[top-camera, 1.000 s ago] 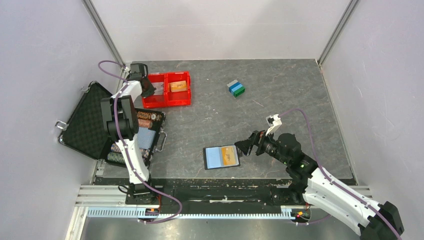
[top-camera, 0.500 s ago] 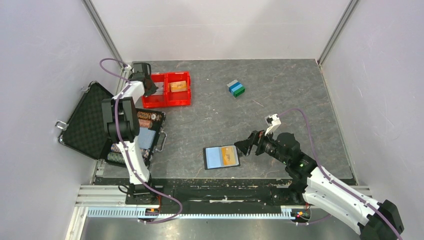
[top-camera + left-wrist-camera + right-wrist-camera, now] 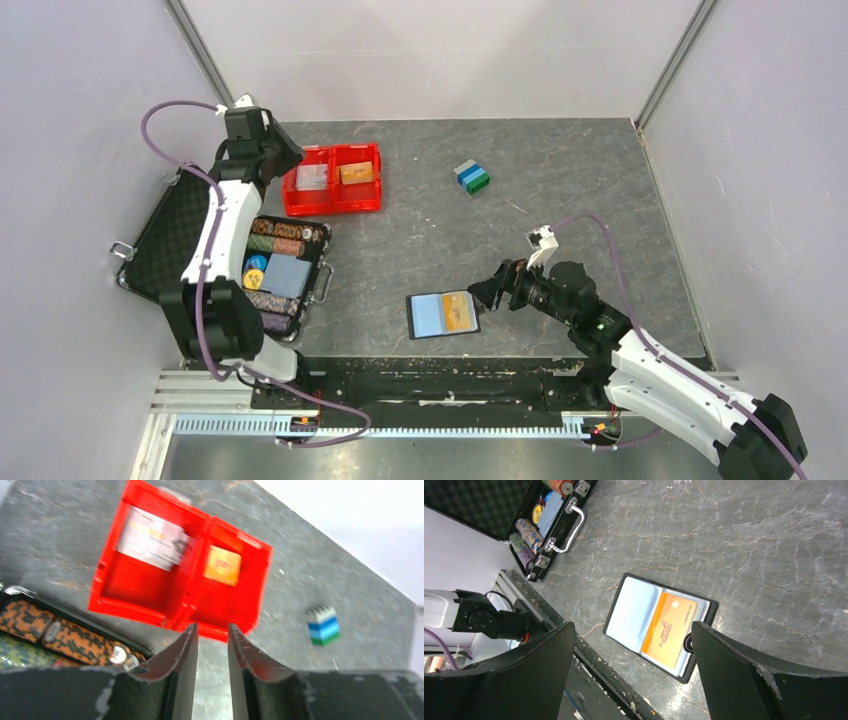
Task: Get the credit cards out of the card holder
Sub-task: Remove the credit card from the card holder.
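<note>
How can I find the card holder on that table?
Start at the near edge of the grey table, around the middle. The card holder lies open there: thin, black-edged, pale blue inside, holding one orange card, unlike the bulky chip case.

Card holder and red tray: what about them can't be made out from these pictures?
- Card holder, right wrist view: the orange card hides whether more cards lie under it.
- Red tray, left wrist view: motion blur smears the whitish cards; their number cannot be told.
- Top view: print on every card is too small to read.
</note>
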